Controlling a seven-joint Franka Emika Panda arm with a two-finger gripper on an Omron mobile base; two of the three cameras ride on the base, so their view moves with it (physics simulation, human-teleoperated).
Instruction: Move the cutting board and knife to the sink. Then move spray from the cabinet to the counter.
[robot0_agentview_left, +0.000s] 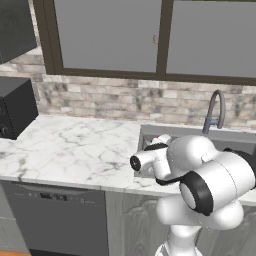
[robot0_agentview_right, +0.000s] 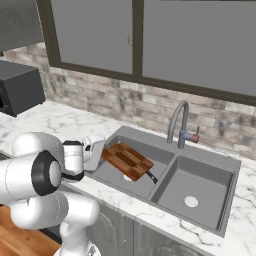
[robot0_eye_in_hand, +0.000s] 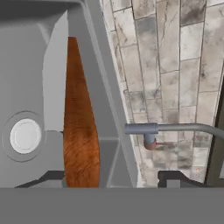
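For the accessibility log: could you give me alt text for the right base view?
A checkered wooden cutting board lies tilted in the left basin of a grey double sink, the knife's black handle poking out below it. A curved faucet rises behind, and the white arm sits at lower left over the marble counter.

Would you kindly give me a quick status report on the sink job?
Jaws open over the left basin. Cutting board and knife lying in the sink. Nothing in the way.
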